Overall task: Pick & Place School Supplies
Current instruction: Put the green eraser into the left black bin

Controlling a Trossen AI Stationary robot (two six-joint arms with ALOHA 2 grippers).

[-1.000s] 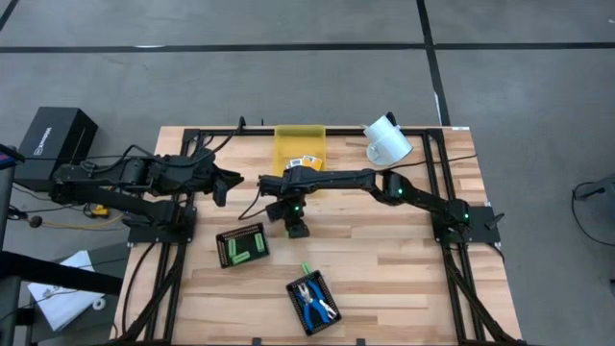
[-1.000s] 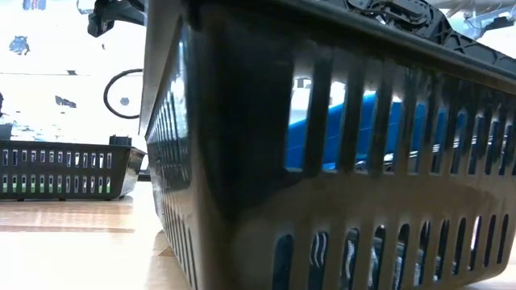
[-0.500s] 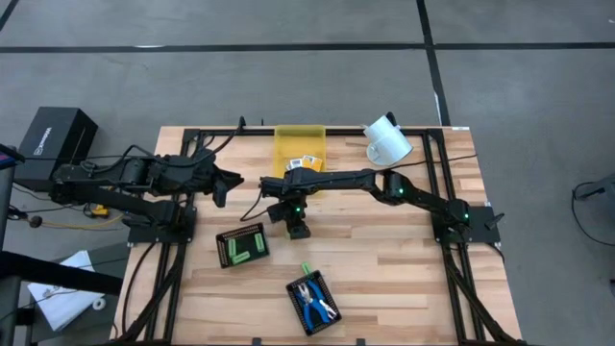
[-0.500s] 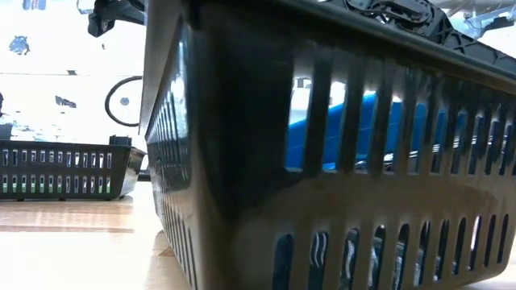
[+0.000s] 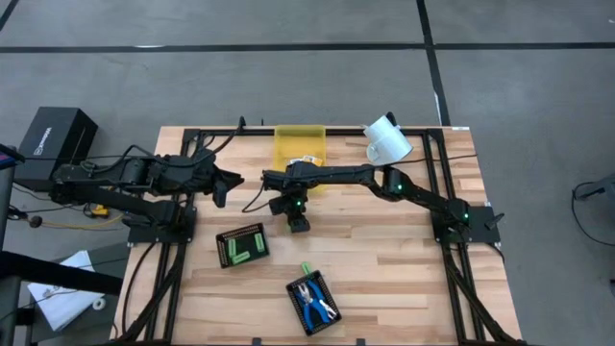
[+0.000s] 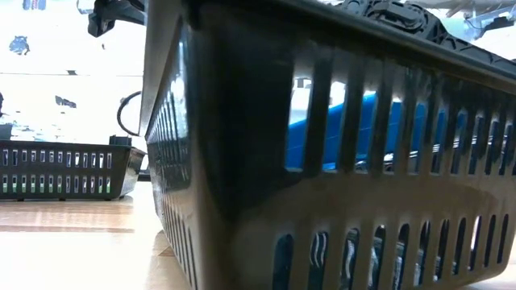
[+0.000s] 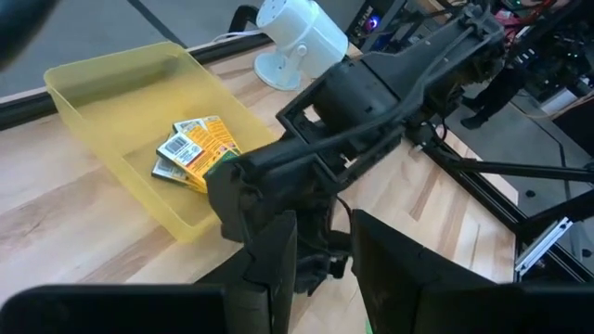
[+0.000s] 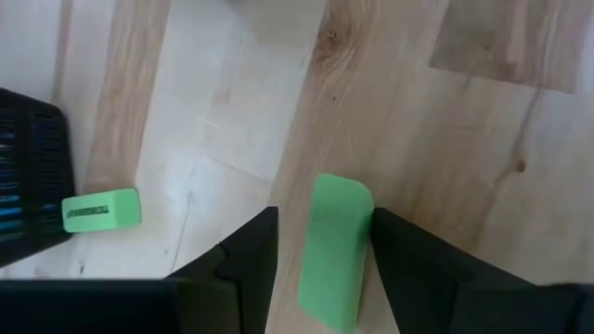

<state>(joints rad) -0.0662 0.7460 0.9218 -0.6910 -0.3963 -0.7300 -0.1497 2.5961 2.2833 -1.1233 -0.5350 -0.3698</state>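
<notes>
Right gripper reaches for a green block on the table

The right gripper (image 8: 320, 246), jaws part-open around a flat light-green eraser-like block (image 8: 332, 249), has come down and drawn slightly toward the translucent yellow plastic bin (image 5: 300, 146); pickup looks underway. Another green block (image 8: 101, 210) lies beside the black slotted tray (image 8: 28, 176). Left gripper (image 5: 227, 182) waits part-open, empty.

In the low view a black tray (image 6: 339, 161) fills most of the frame, so only bits of something blue (image 6: 379, 129) show through its slots. In the right wrist view the bottom edge cuts off the green block (image 8: 334, 250). The high view's green pieces (image 5: 242, 247) are small but countable.
</notes>
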